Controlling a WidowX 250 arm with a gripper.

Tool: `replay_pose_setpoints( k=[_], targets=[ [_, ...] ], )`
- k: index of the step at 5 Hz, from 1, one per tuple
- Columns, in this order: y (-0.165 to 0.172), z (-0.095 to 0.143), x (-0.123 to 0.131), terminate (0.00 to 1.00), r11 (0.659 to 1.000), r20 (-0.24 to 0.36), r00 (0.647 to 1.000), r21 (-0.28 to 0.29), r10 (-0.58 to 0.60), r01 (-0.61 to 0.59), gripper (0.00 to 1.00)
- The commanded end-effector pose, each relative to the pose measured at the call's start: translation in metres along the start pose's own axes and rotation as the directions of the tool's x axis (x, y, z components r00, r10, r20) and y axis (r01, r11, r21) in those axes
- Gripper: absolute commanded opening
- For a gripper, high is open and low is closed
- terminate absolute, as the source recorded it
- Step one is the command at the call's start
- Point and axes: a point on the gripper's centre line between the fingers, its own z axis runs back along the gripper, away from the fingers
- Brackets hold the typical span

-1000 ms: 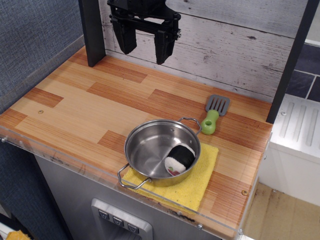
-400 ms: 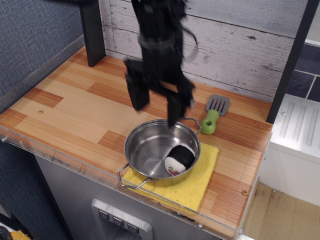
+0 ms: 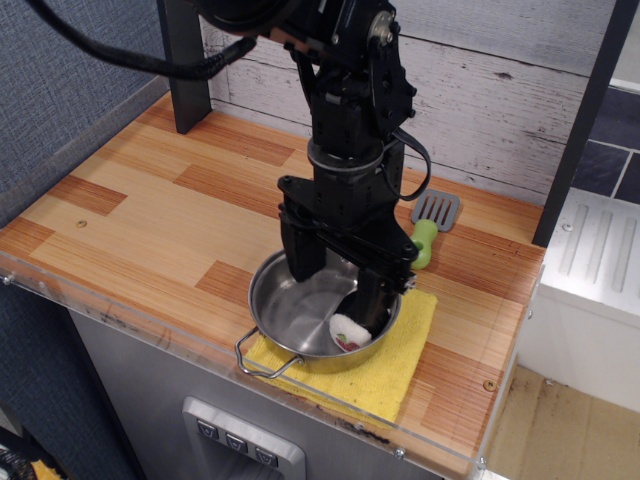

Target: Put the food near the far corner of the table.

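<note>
The food, a small sushi roll (image 3: 349, 331), lies inside a steel pan (image 3: 290, 318) at the pan's right side; only its white end and a bit of filling show. My gripper (image 3: 335, 285) is open and has come down into the pan. Its right finger covers the roll's black wrap and its left finger stands over the pan's left half. Whether a finger touches the roll I cannot tell. The wood-plank table (image 3: 150, 210) stretches to the far left corner by a dark post (image 3: 185, 70).
The pan sits on a yellow cloth (image 3: 400, 370) at the front edge. A green-handled grey spatula (image 3: 432, 215) lies behind the pan, partly hidden by the arm. A grey plank wall (image 3: 500, 100) backs the table. A dark post (image 3: 580, 120) stands at the right.
The gripper has come down from high at the back wall, forward and right, into the pan over the roll. The roll and pan have not moved.
</note>
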Motion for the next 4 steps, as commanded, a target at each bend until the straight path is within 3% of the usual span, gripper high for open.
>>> replay_pose_setpoints(
  k=[1,3,4],
  targets=[
    [0.009,-0.011,-0.005,0.0,1.0,-0.01,1.0,0.006,0.025,-0.025,1.0],
    [0.01,-0.025,-0.007,0.0,0.999,-0.049,0.998,0.006,0.042,-0.042,1.0],
    [0.011,-0.021,-0.003,0.0,0.999,-0.019,0.998,0.004,0.054,-0.054,0.0]
  ],
)
